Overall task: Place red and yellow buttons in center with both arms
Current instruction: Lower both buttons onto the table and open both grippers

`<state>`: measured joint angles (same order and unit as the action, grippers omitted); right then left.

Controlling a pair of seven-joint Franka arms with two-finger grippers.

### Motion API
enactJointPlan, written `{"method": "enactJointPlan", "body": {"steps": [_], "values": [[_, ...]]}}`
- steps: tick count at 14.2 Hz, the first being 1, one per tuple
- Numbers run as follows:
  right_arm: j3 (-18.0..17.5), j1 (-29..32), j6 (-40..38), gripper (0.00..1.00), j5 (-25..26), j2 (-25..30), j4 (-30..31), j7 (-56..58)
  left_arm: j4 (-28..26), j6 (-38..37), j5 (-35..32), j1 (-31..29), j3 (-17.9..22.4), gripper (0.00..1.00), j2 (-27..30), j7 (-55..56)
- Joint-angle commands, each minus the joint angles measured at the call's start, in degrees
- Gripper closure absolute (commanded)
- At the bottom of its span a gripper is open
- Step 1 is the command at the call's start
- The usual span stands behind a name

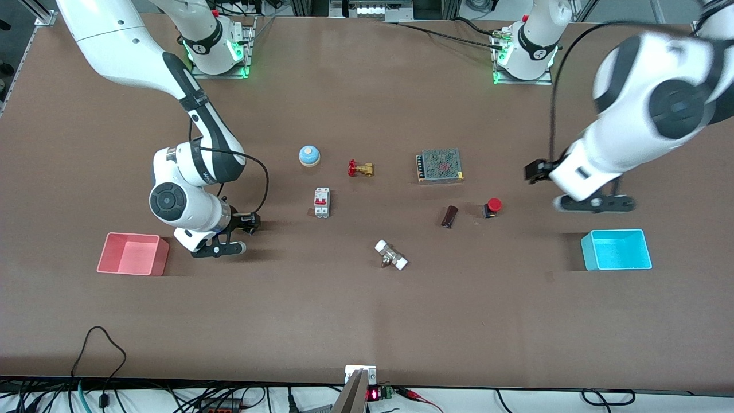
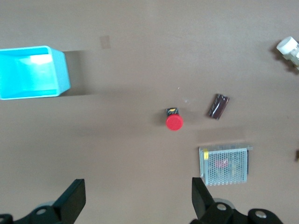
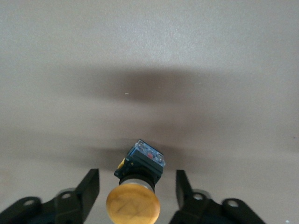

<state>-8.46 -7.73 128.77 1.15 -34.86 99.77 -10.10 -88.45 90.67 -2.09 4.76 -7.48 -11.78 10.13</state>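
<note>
The red button (image 1: 492, 207) stands upright on the brown table toward the left arm's end, and also shows in the left wrist view (image 2: 174, 122). My left gripper (image 1: 593, 202) is open and empty (image 2: 137, 195), up over bare table between the red button and the cyan bin. The yellow button (image 3: 133, 203) lies on its side between the open fingers of my right gripper (image 3: 136, 182); the fingers stand apart from it on both sides. In the front view my right gripper (image 1: 222, 244) is low beside the pink bin and hides the yellow button.
A pink bin (image 1: 133, 253) stands at the right arm's end and a cyan bin (image 1: 616, 249) at the left arm's end. In between are a blue bell (image 1: 309, 155), brass valve (image 1: 360, 168), circuit breaker (image 1: 321, 202), mesh power supply (image 1: 440, 165), brown block (image 1: 450, 216) and white-ended fitting (image 1: 391, 255).
</note>
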Motion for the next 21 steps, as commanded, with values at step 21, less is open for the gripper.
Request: {"method": "enactJointPlan", "body": {"steps": [21], "values": [[2.05,8.17,-34.63,0.00,0.26,29.49,-9.42,2.01,-6.21,3.64,0.86,-1.33,7.92,0.00,10.90,-15.40]]}}
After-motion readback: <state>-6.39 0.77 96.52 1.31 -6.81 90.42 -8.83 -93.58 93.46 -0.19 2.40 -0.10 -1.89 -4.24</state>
